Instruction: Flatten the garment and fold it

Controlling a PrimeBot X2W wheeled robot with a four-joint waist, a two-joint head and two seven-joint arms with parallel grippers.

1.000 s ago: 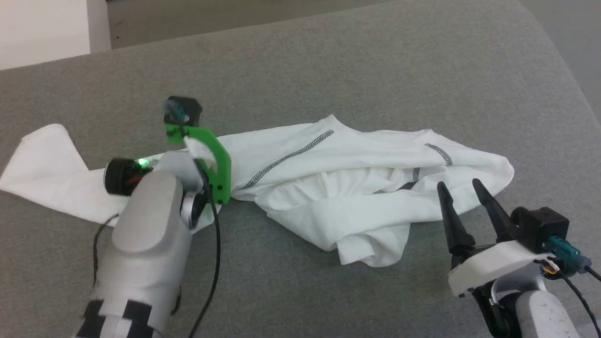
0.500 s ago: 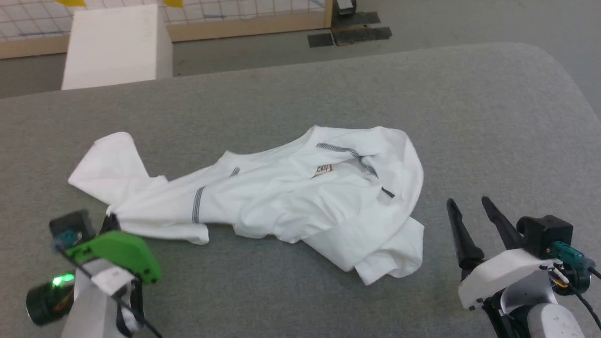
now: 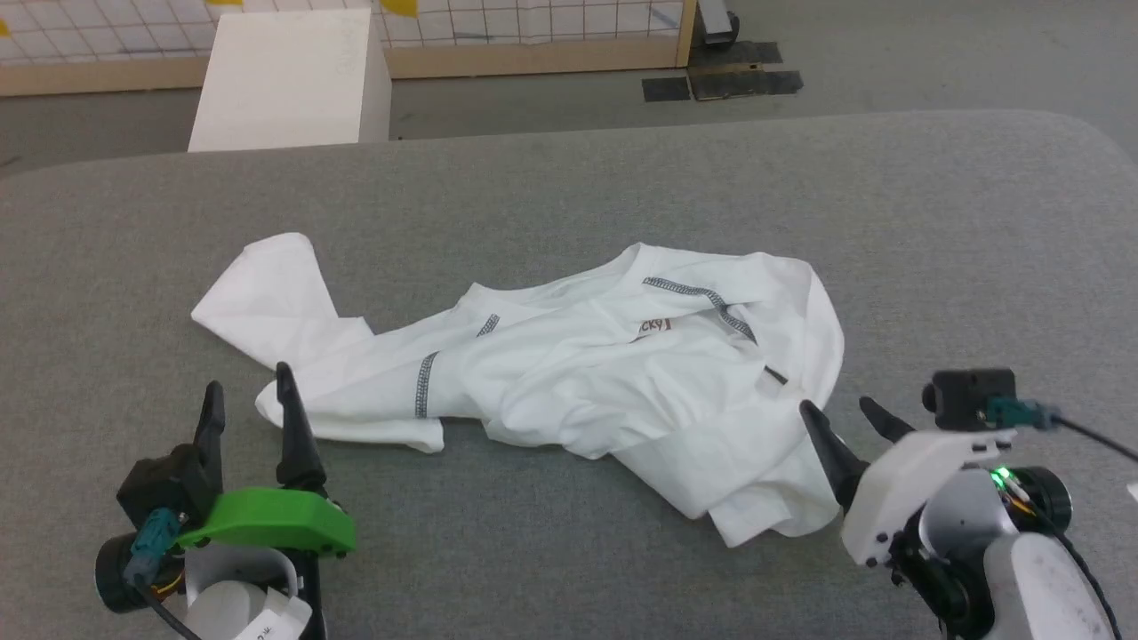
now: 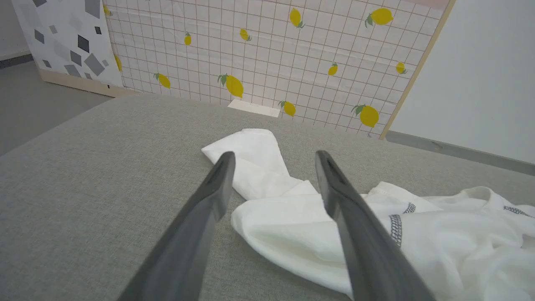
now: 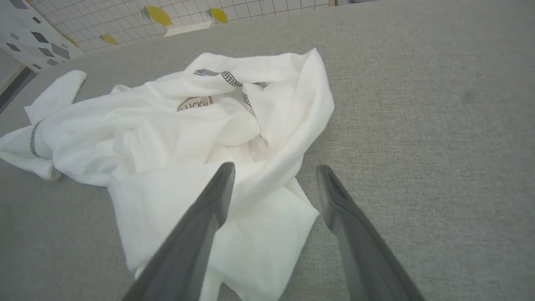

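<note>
The head view looks down on what seems a padded tabletop [image 3: 889, 222]; both wrist views skim low, sharing the garment [image 3: 569, 382].

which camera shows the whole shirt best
The head view: the shirt lies whole on the grey surface, sleeve to crumpled hem. The left wrist view looks along the sleeve end, the rest cut off at the right edge. The right wrist view shows the bunched body and tan logo up close.
</note>
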